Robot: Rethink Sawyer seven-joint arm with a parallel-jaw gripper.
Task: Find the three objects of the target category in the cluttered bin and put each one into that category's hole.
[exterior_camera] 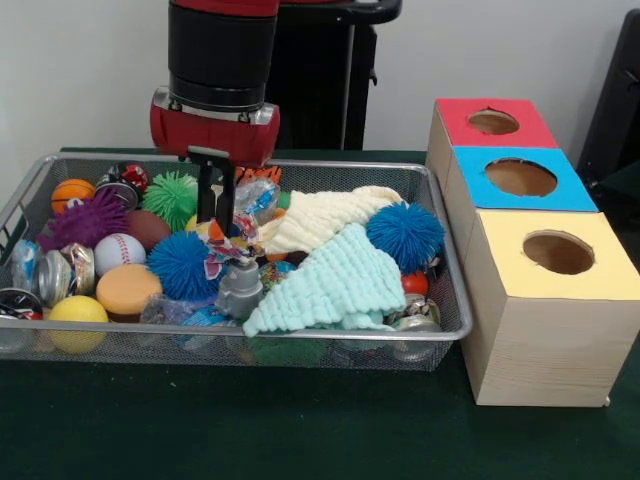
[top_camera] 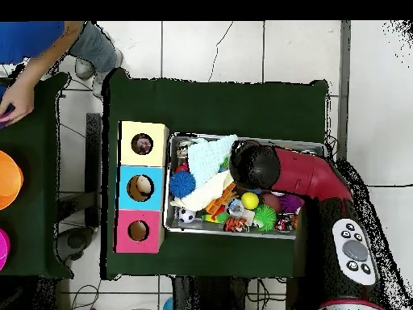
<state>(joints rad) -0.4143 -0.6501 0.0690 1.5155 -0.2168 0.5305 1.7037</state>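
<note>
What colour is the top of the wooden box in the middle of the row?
Blue: the middle wooden box has a blue top around its round hole, clearest in the front view.

— What's behind my rig?

— A plain pale wall (exterior_camera: 90, 70), evenly lit, with a dark stand (exterior_camera: 320, 90) against it.

— And under me?

— My worktop (exterior_camera: 250, 420) is covered in dark green cloth. Around it lies a floor (top_camera: 242, 48) of large white tiles with dark joints and thin cracks. A second green table (top_camera: 36, 202) stands beside, where a person's hand (top_camera: 16, 101) rests.
</note>
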